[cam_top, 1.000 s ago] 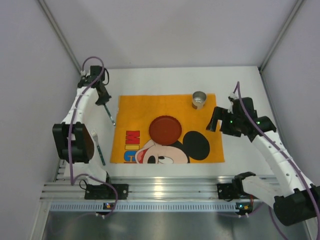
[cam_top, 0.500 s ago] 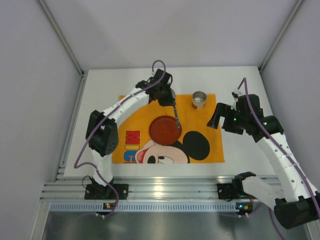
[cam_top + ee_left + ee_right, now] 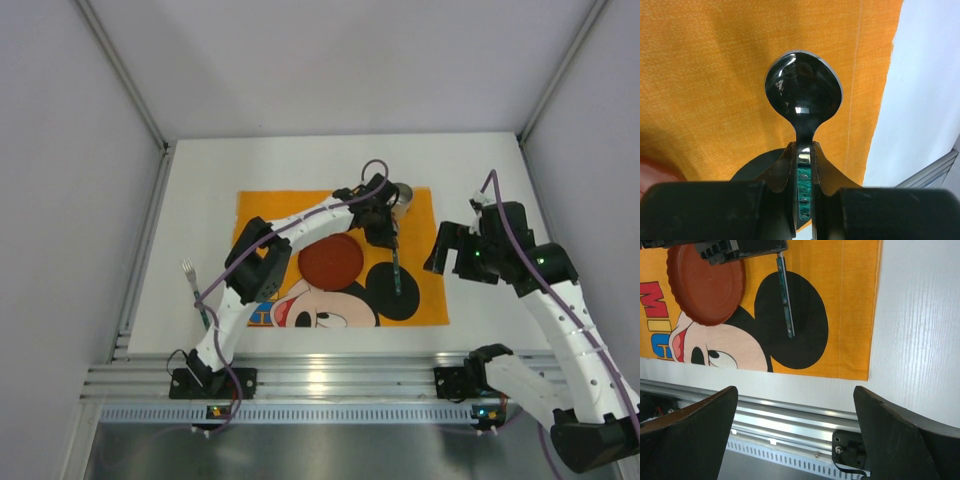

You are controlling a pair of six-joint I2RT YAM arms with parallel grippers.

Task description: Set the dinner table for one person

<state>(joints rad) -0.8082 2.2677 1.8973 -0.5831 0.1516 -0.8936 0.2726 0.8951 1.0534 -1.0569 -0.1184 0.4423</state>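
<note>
On the dinner table (image 3: 920,315), cloth (image 3: 840,290) reads "MIC".

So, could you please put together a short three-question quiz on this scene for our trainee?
1. True or false: the left gripper is shut on a spoon, while the right gripper is open and empty.
2. Fill in the blank: the red plate rests on the ___.
3. Where does the fork lie?
A. on the red plate
B. in the right gripper
C. on the white dinner table, left of the orange placemat

Key:
1. True
2. orange placemat
3. C
</note>
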